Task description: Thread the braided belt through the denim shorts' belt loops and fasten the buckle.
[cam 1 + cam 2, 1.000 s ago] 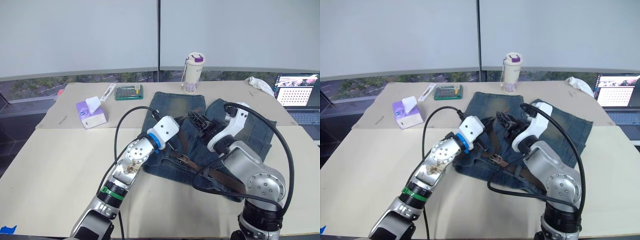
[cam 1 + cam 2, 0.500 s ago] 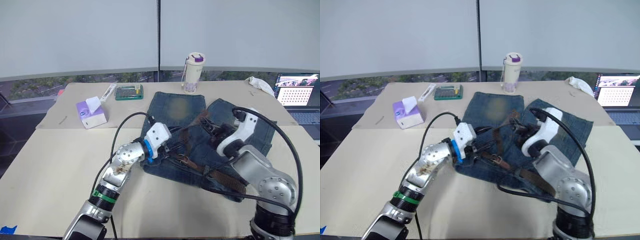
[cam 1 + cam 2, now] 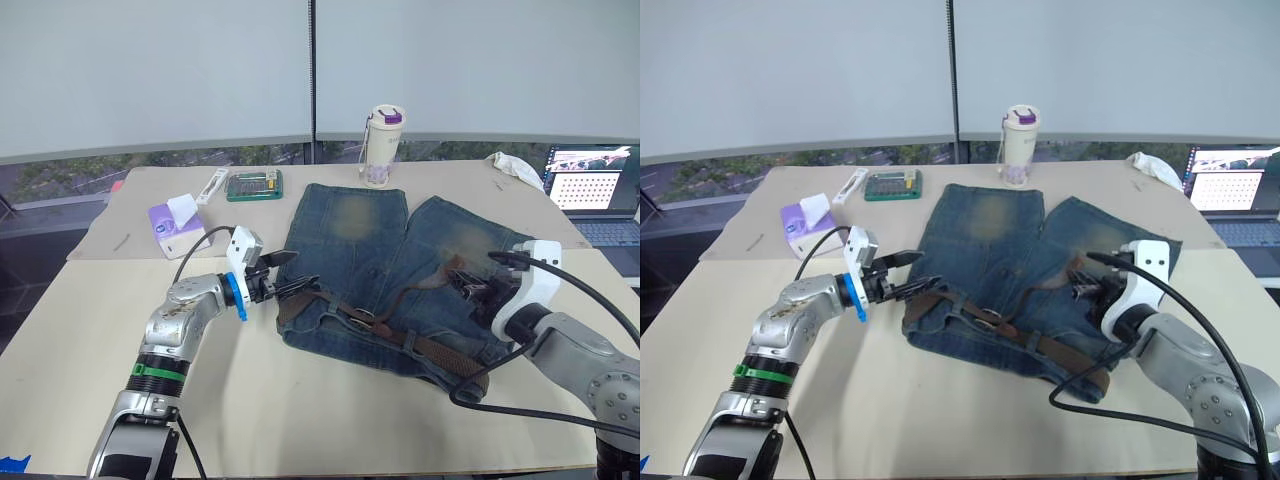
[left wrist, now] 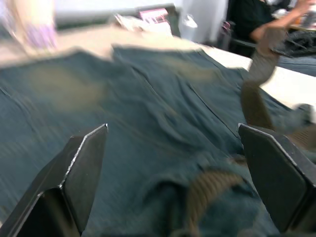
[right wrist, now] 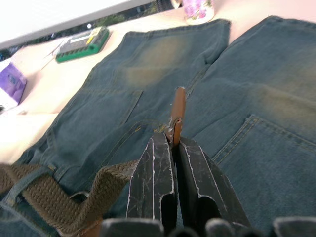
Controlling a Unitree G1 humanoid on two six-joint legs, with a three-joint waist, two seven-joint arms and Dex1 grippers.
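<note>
The denim shorts point(image 3: 375, 240) lie flat on the table, waistband toward me. The braided belt point(image 3: 420, 348) runs along the waistband, with the pale buckle point(image 3: 366, 320) near its middle. One stretch of belt rises off the cloth to my right gripper point(image 3: 466, 280), which is shut on the belt's brown leather tip point(image 5: 177, 111) above the right leg. A belt loop point(image 5: 20, 184) crosses the strap in the right wrist view. My left gripper point(image 3: 300, 270) hovers open at the waistband's left end, holding nothing, its fingers point(image 4: 81, 163) spread wide over the denim.
A purple tissue box point(image 3: 170, 222), a green case point(image 3: 254, 184) and a white tube point(image 3: 215, 185) sit at the back left. A lidded cup point(image 3: 380, 147) stands behind the shorts. A laptop point(image 3: 590, 190) and a white cloth point(image 3: 515, 165) are at the back right.
My left gripper opened and drew back left off the shorts. The right gripper closed on the belt tip and carried it right.
</note>
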